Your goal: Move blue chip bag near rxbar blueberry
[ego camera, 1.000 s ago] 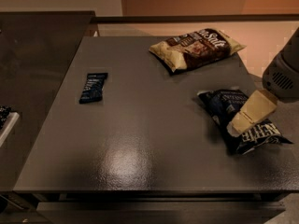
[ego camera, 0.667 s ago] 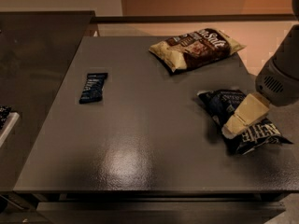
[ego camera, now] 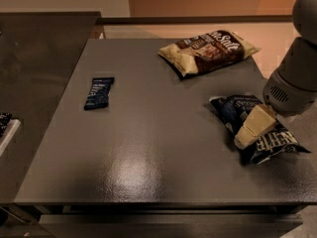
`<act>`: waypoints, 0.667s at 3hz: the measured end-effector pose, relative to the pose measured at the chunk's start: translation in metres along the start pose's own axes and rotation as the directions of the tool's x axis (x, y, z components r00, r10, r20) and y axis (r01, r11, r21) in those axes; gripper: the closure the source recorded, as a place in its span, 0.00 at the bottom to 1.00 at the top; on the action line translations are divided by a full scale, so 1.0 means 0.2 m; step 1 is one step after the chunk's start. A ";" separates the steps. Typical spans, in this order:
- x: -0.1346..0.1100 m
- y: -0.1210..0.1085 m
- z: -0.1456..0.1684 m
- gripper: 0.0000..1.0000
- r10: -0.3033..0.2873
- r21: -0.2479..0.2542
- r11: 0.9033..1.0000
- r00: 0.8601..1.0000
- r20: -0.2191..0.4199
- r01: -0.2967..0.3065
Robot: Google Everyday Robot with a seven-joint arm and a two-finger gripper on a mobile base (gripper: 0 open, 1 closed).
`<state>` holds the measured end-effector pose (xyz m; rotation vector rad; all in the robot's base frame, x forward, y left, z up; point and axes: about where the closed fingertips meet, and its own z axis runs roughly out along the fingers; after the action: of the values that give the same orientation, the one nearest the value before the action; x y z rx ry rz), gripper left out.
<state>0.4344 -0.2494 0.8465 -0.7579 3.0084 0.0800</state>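
Observation:
The blue chip bag [ego camera: 233, 114], crinkled navy with white lettering, lies at the right side of the dark table [ego camera: 148, 148]. The rxbar blueberry [ego camera: 99, 92], a small flat dark blue wrapper, lies on the left part of the table, far from the bag. My gripper [ego camera: 245, 139], with cream-coloured fingers, reaches down from the right and sits over the middle of the blue chip bag, its tip at the bag's surface. The grey arm [ego camera: 292, 83] rises at the right edge.
A larger tan and brown chip bag [ego camera: 208, 51] lies at the back of the table, right of centre. A dark counter [ego camera: 34, 63] adjoins the table's left side, with a pale object [ego camera: 5, 130] at its left edge.
The gripper has shifted slightly left and down over the blue chip bag. The bags and the bar have not moved.

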 end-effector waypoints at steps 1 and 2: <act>-0.01 -0.01 0.02 0.41 0.004 -0.004 1.000 1.000 -0.007 -0.004; -0.03 -0.03 0.01 0.64 0.001 -0.008 1.000 1.000 0.002 -0.001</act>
<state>0.4414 -0.2515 0.8444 -0.7563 3.0087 0.0924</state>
